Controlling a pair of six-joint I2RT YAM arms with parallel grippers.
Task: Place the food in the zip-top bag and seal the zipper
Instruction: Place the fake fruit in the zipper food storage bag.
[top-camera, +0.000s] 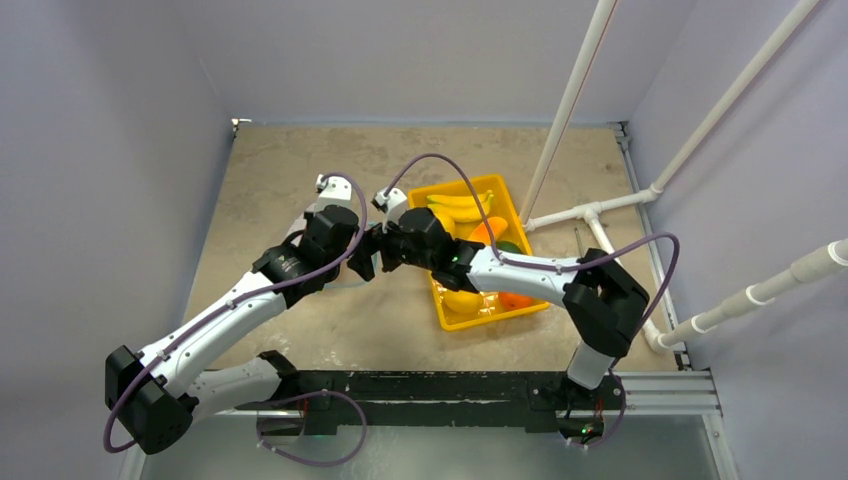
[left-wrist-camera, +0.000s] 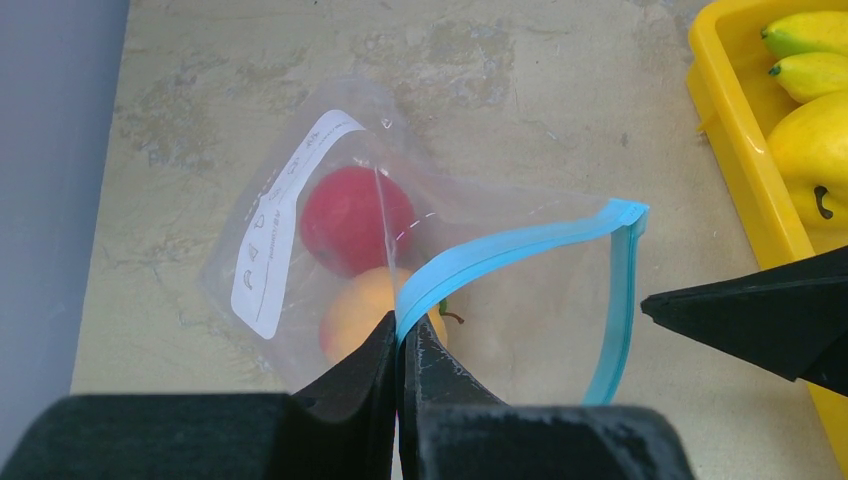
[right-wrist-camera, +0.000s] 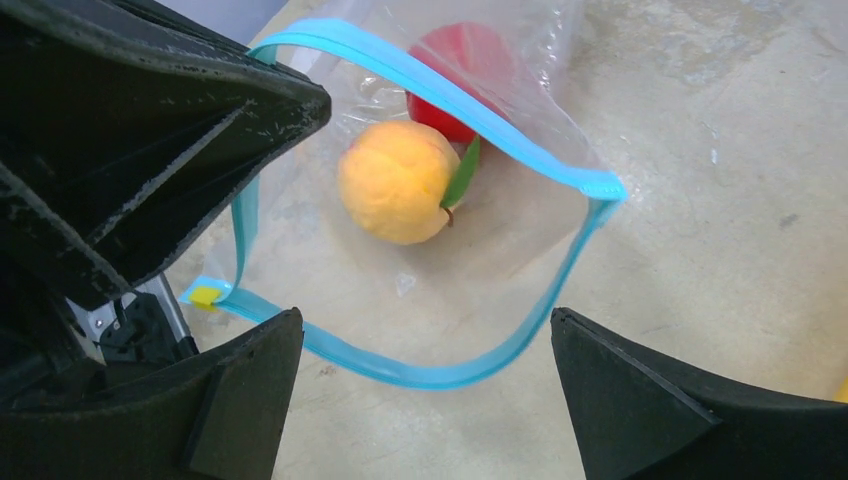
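Observation:
The clear zip-top bag (left-wrist-camera: 300, 190) lies on the table with its mouth held open. Inside it are a red fruit (left-wrist-camera: 350, 215) and an orange peach-like fruit (right-wrist-camera: 395, 180) with a green leaf. My left gripper (left-wrist-camera: 400, 325) is shut on the upper lip of the teal-blue zipper (left-wrist-camera: 520, 240) and lifts it, so the strip forms a loop. My right gripper (right-wrist-camera: 425, 318) hangs open just in front of the mouth, above the lower zipper strip (right-wrist-camera: 450, 370), with nothing between its fingers. In the top view both grippers (top-camera: 372, 258) meet left of the tray.
A yellow tray (top-camera: 440, 312) stands right of the bag, holding bananas (top-camera: 460, 205) and more food, orange (top-camera: 515, 298), yellow and green. White pipes (top-camera: 590, 215) run along the right side. Purple walls close in the left, back and right.

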